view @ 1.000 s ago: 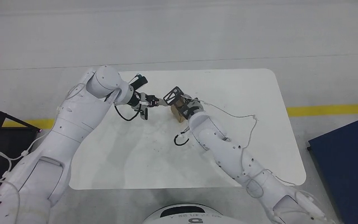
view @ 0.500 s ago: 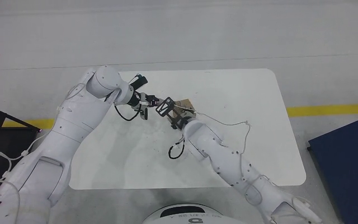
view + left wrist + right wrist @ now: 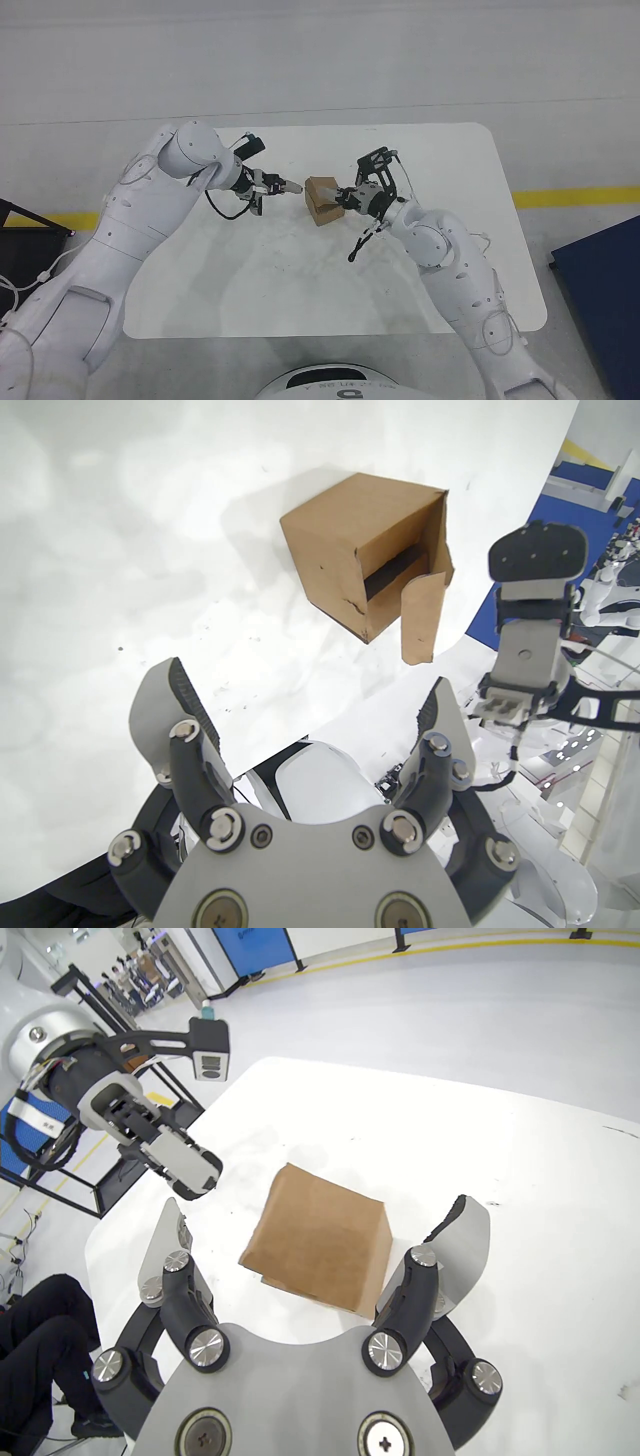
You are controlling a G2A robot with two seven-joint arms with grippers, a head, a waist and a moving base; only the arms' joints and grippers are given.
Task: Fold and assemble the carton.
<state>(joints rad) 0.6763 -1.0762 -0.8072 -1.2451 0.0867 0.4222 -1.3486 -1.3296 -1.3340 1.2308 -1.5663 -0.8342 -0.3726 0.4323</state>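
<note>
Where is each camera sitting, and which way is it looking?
Top view: above the arms, looking down at the table; both arms flank the carton.
Left wrist view: on the left wrist, facing the carton's open flap past the open left gripper.
Right wrist view: on the right wrist, facing the carton's closed side past the open right gripper.
Shared: both wrist views show the carton and the other arm's gripper.

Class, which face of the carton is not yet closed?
The end face of the carton, seen in the left wrist view: one flap hangs outward, leaving a dark gap. The other visible faces are flat and shut.
</note>
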